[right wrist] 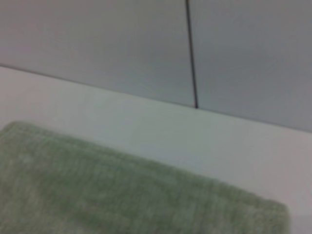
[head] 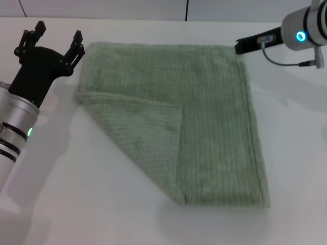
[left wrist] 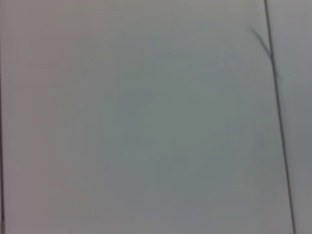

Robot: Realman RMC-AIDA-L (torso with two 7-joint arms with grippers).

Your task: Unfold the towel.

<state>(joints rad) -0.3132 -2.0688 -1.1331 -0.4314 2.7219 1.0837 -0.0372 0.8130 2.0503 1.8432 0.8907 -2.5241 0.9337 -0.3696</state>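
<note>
The pale sage-green towel (head: pixel 209 102) lies flat on the white table (head: pixel 66 204). Its near left corner is folded diagonally over the top, making a triangular flap (head: pixel 145 135). My left gripper (head: pixel 56 34) is open and empty above the table, just left of the towel's far left corner. My right gripper (head: pixel 239 47) is at the towel's far right corner, and its dark tip and silver body show. The right wrist view shows the towel's far edge (right wrist: pixel 122 195) close up. The left wrist view shows no towel.
A grey panelled wall with a dark seam (right wrist: pixel 191 53) stands behind the table. The same kind of wall with a seam (left wrist: pixel 278 122) fills the left wrist view. Bare white table surrounds the towel on all sides.
</note>
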